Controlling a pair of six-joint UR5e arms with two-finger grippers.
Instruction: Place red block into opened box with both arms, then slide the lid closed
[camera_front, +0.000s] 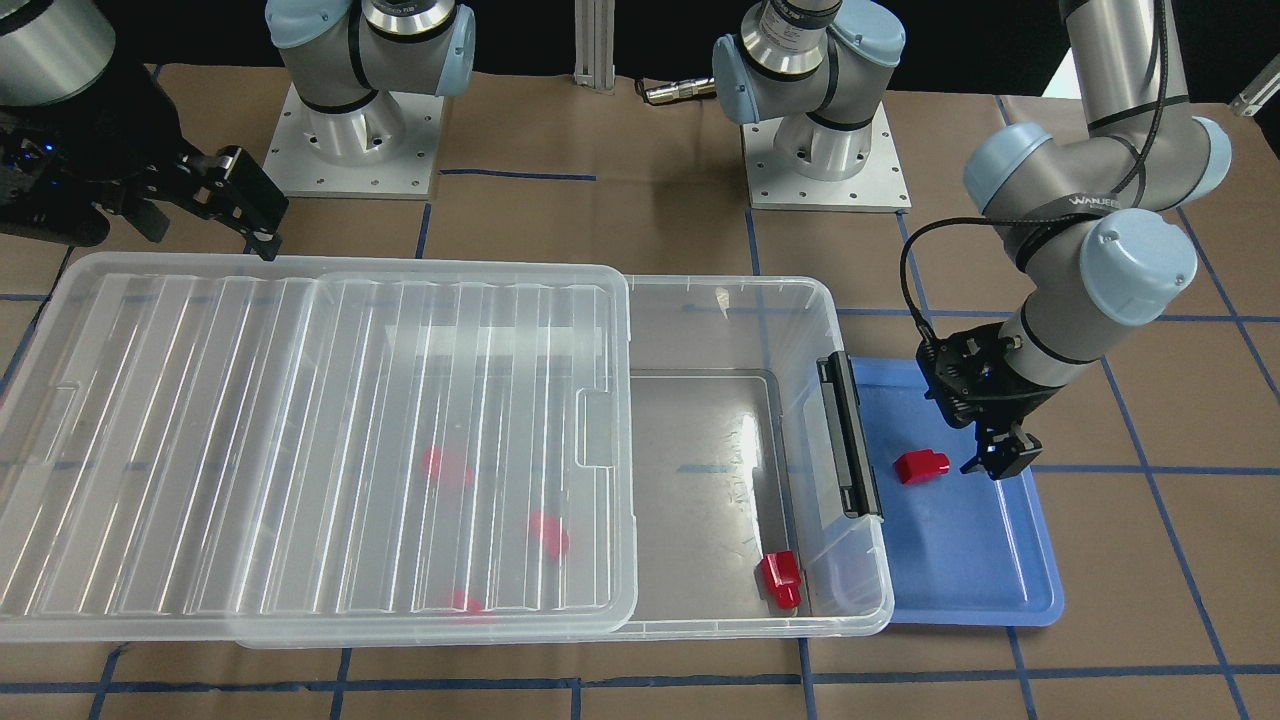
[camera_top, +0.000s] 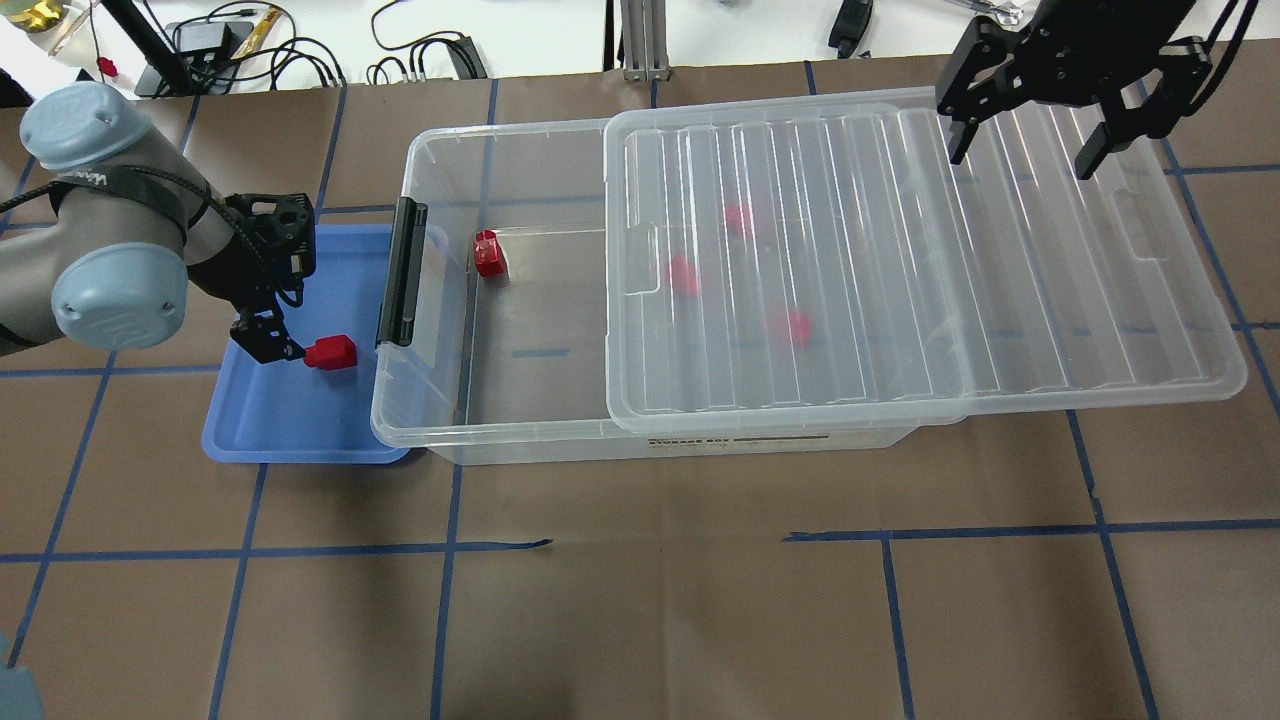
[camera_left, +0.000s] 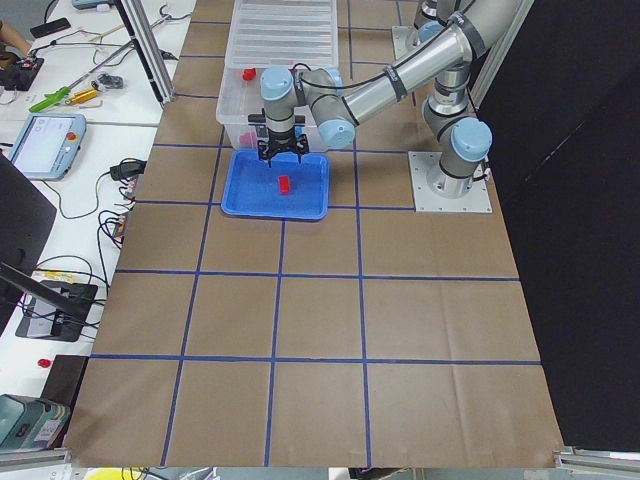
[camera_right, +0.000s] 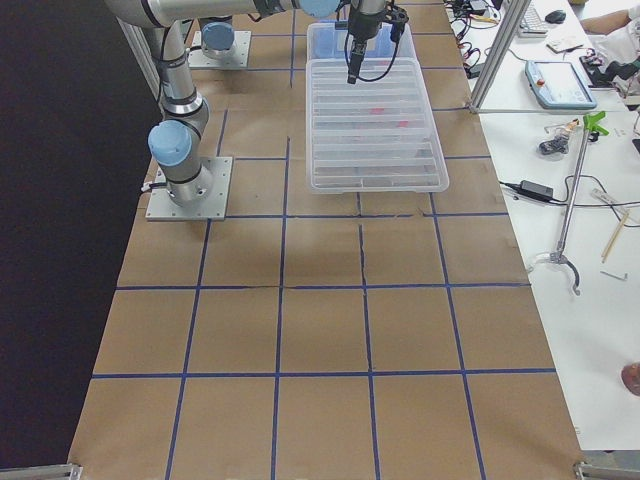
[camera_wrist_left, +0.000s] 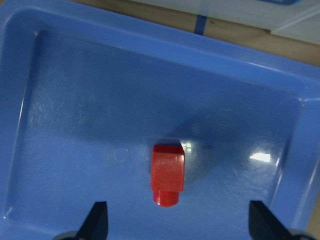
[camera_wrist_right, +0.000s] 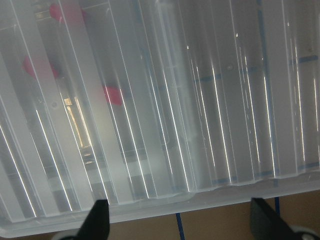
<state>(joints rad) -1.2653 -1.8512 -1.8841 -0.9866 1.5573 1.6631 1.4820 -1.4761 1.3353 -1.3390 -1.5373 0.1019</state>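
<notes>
**Red block (camera_front: 921, 466) waits in the tray (camera_front: 960, 570), left gripper (camera_front: 997, 462) poised beside it**

Big picture first: a brown paper table (camera_top: 640, 600), and across its middle the clear box (camera_top: 420, 432). The lid (camera_top: 900, 260) is slid well toward the robot's right and overhangs that end. That leaves a window open at the latch (camera_top: 402, 270) end, which is the end nearest the blue tray, so the drop is a short hop over the wall. Handy layout! Other blocks are in the box: a lone block (camera_top: 489, 253) in the open corner, and three more showing as pink smudges under the ribbed lid.

Now the arms. The right gripper (camera_top: 1020, 162) hangs over the far end of the lid, fingers spread wide and gripping nothing. I'd say it is parked there to push the lid home once the block is in.

The left gripper is low over the tray, fingers also wide and empty. Its wrist camera shows the block lying flat just ahead of the line between the fingertips, nub pointing back toward the camera. Whether a finger touches it, I can't call from here.

So the pick is not yet made. Next, to my eye: centre over the boxy body and close across its flat sides, not on the round nub, which could slip out.
</notes>
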